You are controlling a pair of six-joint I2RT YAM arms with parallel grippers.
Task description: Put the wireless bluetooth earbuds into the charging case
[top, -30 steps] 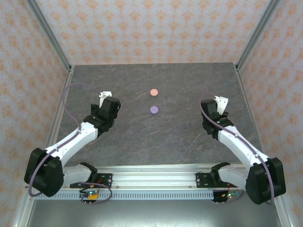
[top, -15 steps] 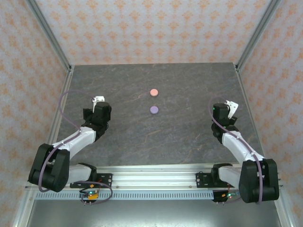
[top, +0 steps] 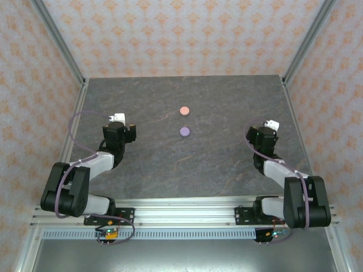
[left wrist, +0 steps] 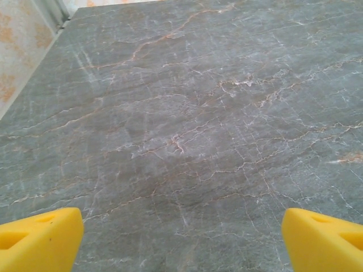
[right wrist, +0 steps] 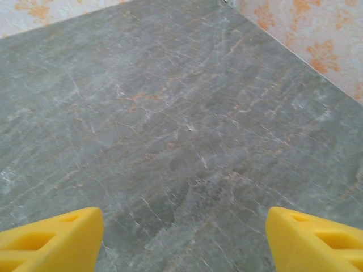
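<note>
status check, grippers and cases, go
Left gripper open, empty. Right gripper open, empty. Pink case and lilac case on the table, neither touched. Nothing in the way.

Black-white arms (top: 93, 164), perhaps purple cables (top: 72, 122), yellow fingers (left wrist: 39, 238)

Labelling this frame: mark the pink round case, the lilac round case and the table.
pink round case (top: 184, 110), top external view, centre of its top.
lilac round case (top: 184, 131), top external view, centre of its top.
table (top: 227, 102), top external view, bare surface right of the cases.
</note>
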